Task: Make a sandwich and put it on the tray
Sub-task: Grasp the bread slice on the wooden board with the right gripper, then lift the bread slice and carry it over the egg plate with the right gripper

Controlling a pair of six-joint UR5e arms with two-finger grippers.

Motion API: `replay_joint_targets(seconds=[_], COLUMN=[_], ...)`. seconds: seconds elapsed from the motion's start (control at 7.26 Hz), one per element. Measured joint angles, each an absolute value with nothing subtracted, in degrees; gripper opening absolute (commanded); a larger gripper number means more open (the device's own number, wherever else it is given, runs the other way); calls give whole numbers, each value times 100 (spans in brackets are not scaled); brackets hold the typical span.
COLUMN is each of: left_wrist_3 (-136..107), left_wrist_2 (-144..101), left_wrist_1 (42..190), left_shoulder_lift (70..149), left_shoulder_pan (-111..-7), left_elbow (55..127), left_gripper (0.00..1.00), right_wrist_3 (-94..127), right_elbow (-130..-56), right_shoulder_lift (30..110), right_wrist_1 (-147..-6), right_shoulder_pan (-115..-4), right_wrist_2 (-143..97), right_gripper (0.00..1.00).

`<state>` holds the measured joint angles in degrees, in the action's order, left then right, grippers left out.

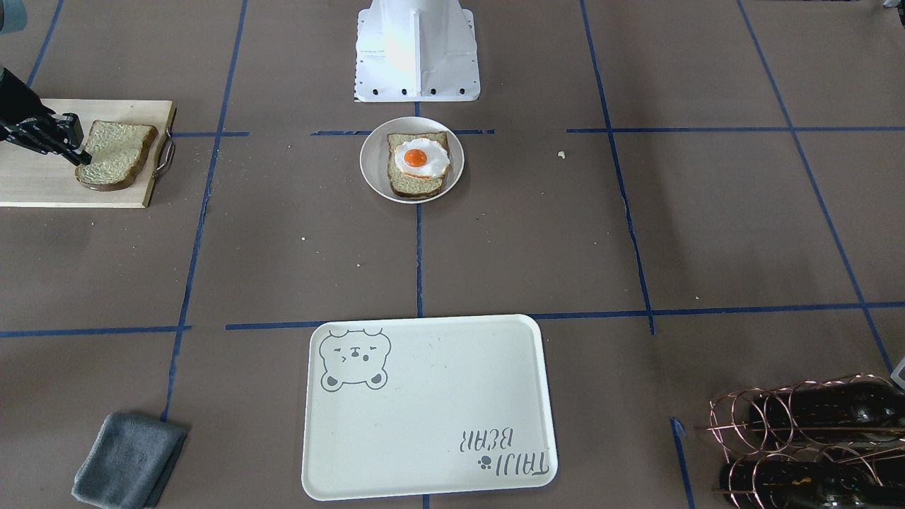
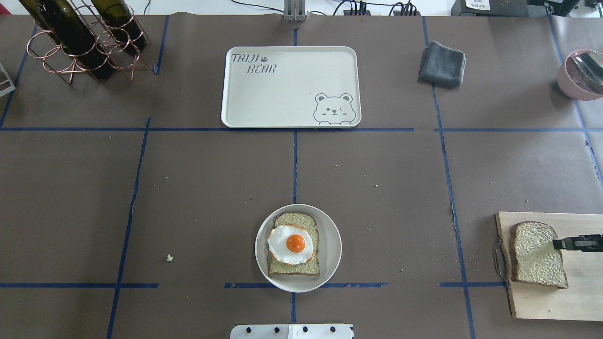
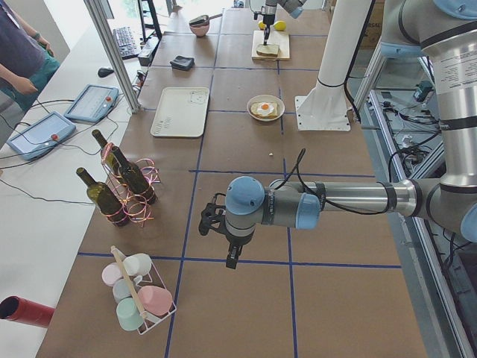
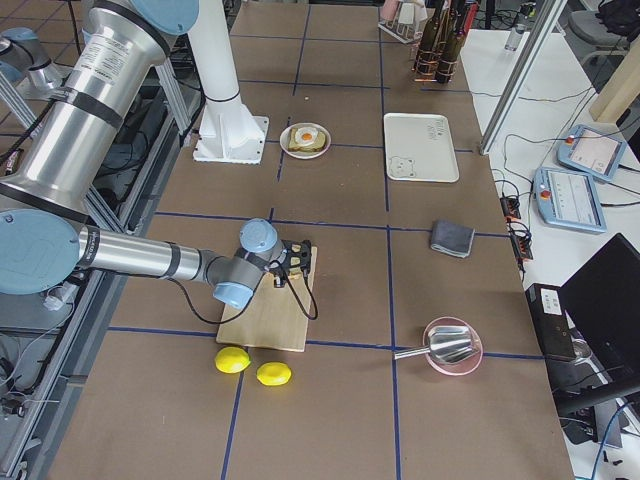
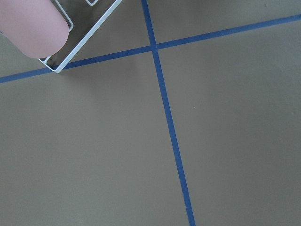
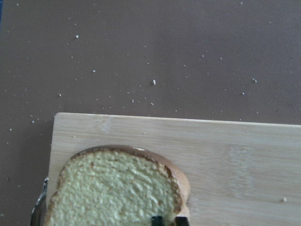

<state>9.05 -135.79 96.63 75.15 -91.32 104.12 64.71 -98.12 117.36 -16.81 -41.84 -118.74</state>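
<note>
- The right fingers [image 1: 76,153] sat at the crust of the loose bread slice [image 1: 117,152] on the wooden board [image 1: 42,187], tips close; pinching or not, I could not tell.
- Next, I think: lift it clear of the board's metal handle [image 1: 164,152], just past the slice.
- Open bench [image 1: 297,233] lay beyond, up to the plate [image 1: 456,164] with the egg [image 1: 421,161] on a second slice [image 1: 413,187].
- The tray [image 1: 424,396] lay farthest off, bare.
- The left fingers [image 3: 232,257] hung well away; they were wide open.

The right gripper [image 2: 558,243] runs off the overhead view's right edge, as does the cutting board [image 2: 541,301]. Its wrist camera catches only the tips of the fingers [image 6: 157,220] at the bottom edge, which also crops the bread slice [image 6: 117,188]; their grip is unclear.
</note>
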Motion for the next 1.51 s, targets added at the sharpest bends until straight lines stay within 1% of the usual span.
replay_joint_targets(seconds=[0.55,0.83,1.1,1.51], left_wrist_3=[905,905,905,905], left_wrist_2=[-13579,-13579,-13579,-13579], left_wrist_1=[9668,9663,9660,9649], left_shoulder_lift=[7515,7515,7515,7493], left_shoulder_pan=[-9132,-9132,-9132,-9137], left_elbow=[10417,10415,10412,10401], left_gripper=[100,100,100,100], right_wrist_3=[6424,6426,6460,6902], right_elbow=[-9816,-9857,-9912,-9960], right_shoulder_lift=[11762,11646,11125,9851], right_wrist_1=[-1247,-1015,-1012,-1518], right_shoulder_pan=[-4301,-4859,-5332,-5372], right_wrist_2=[-12357,-13172,-13869,-14015], right_gripper=[0,0,0,0])
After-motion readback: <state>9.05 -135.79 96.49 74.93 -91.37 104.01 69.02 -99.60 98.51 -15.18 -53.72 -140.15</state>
